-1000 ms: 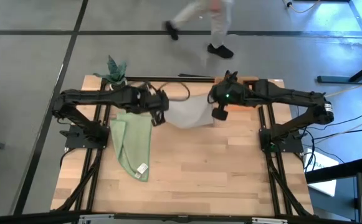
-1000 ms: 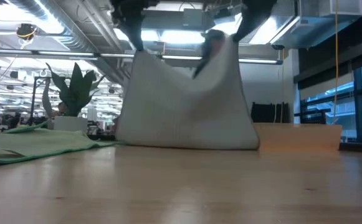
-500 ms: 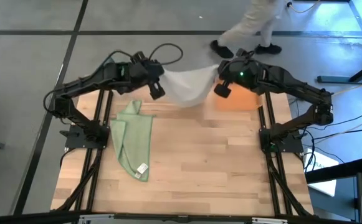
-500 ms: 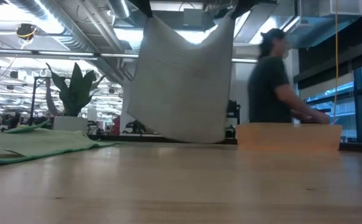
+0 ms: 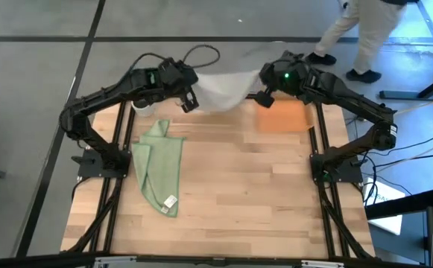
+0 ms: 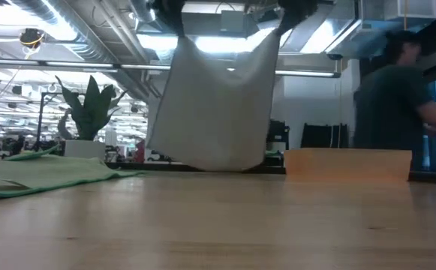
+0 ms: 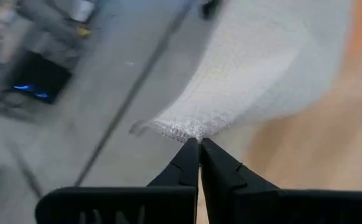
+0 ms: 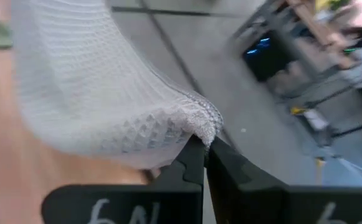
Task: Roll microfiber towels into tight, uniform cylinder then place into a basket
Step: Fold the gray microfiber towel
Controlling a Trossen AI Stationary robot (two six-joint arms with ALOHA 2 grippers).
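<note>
The grey towel (image 5: 220, 88) is held clear of the bench, hanging over its far edge. One upper corner is pinched in the closed left gripper (image 7: 199, 144), the other in the closed right gripper (image 8: 205, 145). The green towel (image 5: 161, 165) lies flat by the bench's left edge. The orange basket (image 5: 282, 117) sits at the far right corner.

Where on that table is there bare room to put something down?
The widest bare wood lies right of the green towel and nearer than the orange basket. The far edge is crowded: both arms hold the grey towel stretched there, beside the basket.
</note>
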